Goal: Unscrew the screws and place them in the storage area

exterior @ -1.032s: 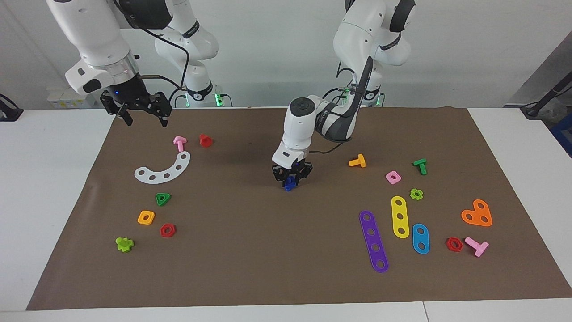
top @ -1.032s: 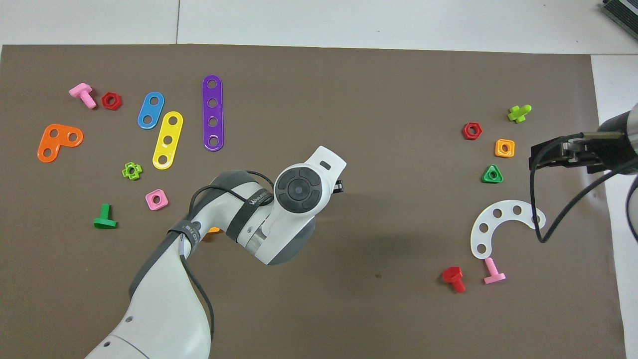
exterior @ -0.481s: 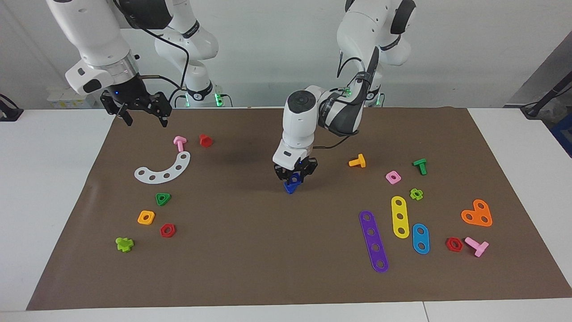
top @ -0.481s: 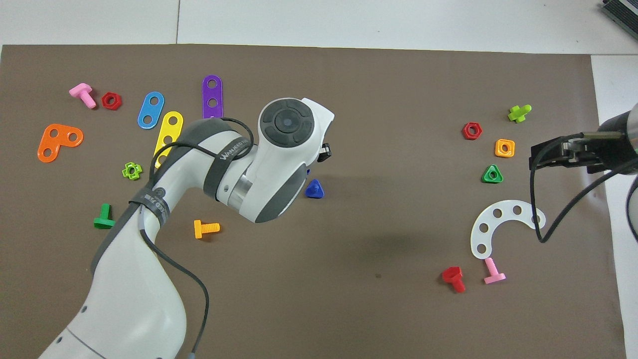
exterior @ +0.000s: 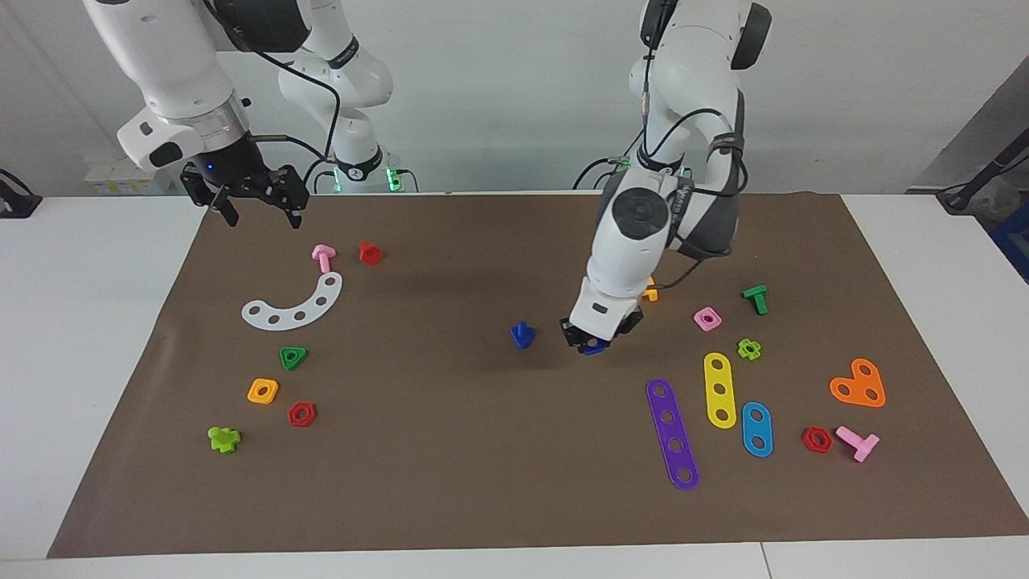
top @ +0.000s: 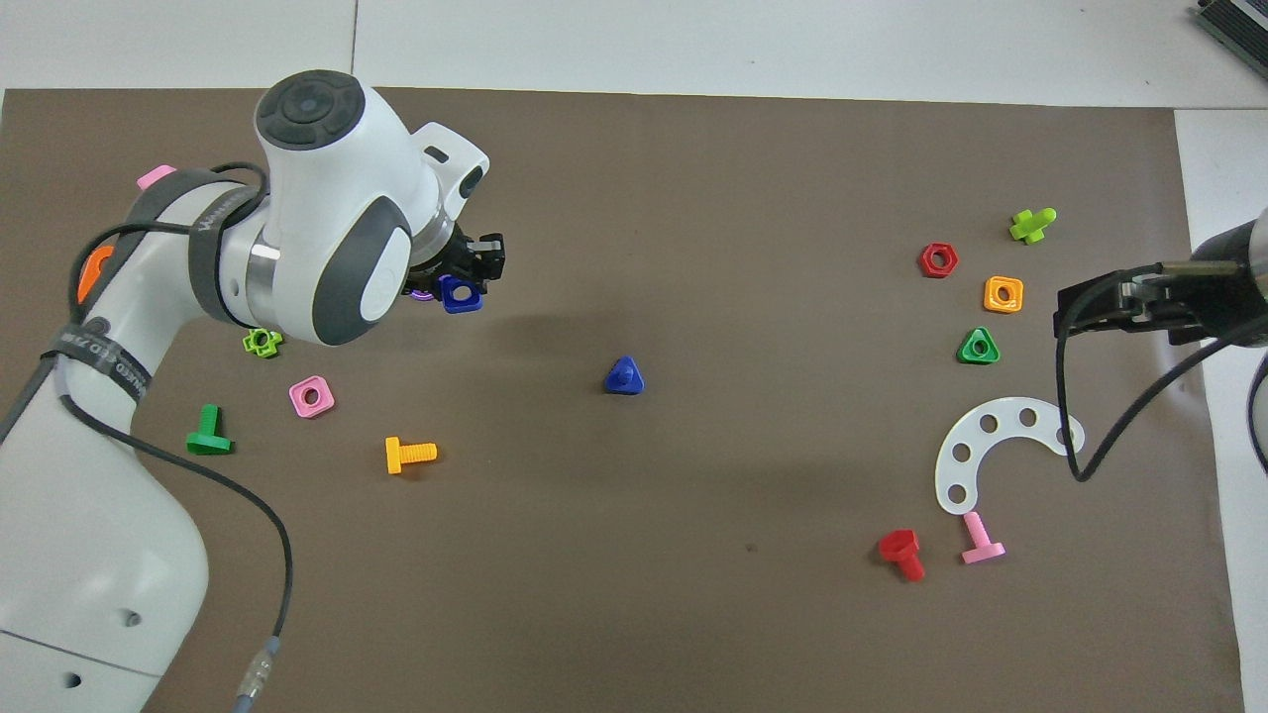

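Overhead view first: I see the small dark-blue plastic screw with the triangular head (top: 624, 376) (exterior: 522, 334), standing head-down on the brown table mat (top: 693, 594), shank up, alone in the mat's open middle. That screw is my landmark. Around it the mat is bare on all sides; the closest neighbours are an orange plastic screw (top: 409, 455), nearer the robots toward the left arm's end, and a white curved holed plate (top: 991, 451) well apart toward the right arm's end.

My left gripper (top: 466, 282) (exterior: 596, 338) hangs in the air toward the left arm's end from the screw, clenched on a dark-blue square holed nut (top: 459, 294) (exterior: 594, 347), above the mat beside a purple four-hole strip (exterior: 672, 434). The nut is off the screw, clear of it.

My right gripper (exterior: 245, 193) (top: 1109, 307) waits, fingers spread and holding nothing, over the mat's edge at the right arm's end, well apart from the screw.
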